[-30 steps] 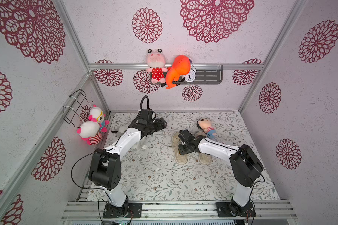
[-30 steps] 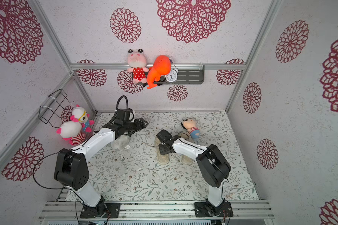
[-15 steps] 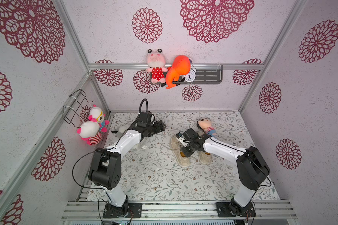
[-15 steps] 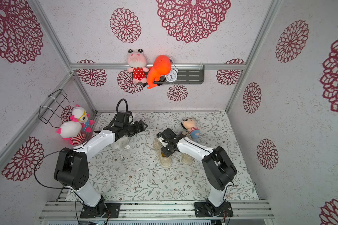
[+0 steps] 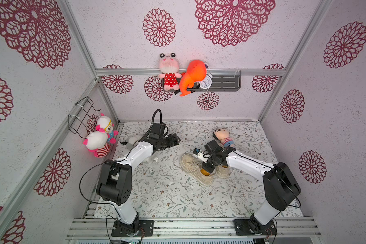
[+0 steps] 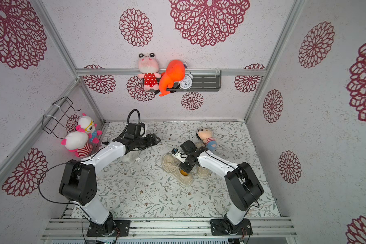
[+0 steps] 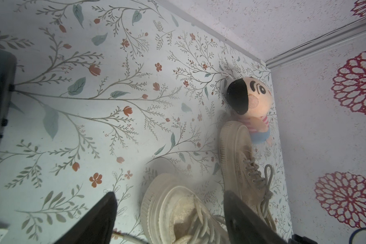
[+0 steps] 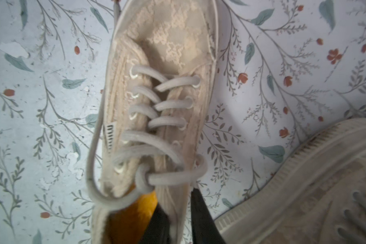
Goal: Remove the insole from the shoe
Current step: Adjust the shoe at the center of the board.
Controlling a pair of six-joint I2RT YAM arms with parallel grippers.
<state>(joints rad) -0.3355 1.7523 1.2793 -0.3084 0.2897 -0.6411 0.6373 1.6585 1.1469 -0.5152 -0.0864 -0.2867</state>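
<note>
Right claw [image 8: 178, 203] straddles one shoe [image 8: 167, 42] of two.

Overhead stereo pair, wrist views sharing shoe [image 8: 156, 95]

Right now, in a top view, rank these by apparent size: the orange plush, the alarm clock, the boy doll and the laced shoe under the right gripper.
1. Laced shoe and orange plush: about equal. The shoe is partly hidden and the plush sits higher, so they are unranked.
2. Boy doll.
3. Alarm clock.
</note>
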